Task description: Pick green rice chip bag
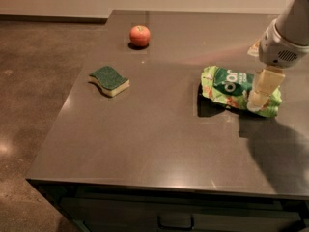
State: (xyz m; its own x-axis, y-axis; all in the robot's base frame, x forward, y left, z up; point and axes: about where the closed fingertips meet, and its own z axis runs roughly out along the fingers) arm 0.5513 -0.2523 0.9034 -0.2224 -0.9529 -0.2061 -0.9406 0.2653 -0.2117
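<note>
The green rice chip bag (227,87) lies crinkled on the dark countertop at the right, its dark green round logo facing up. My gripper (259,94) hangs from the white arm at the right edge of the camera view and sits over the right end of the bag. One pale finger (263,86) shows in front of the bag; the bag's right part is partly hidden behind it.
A green-topped yellow sponge (109,79) lies at the left of the counter (145,139). A red apple (139,36) sits at the back. The gripper's other pale finger (254,49) peeks out behind the arm. A drawer handle (175,224) is below the front edge.
</note>
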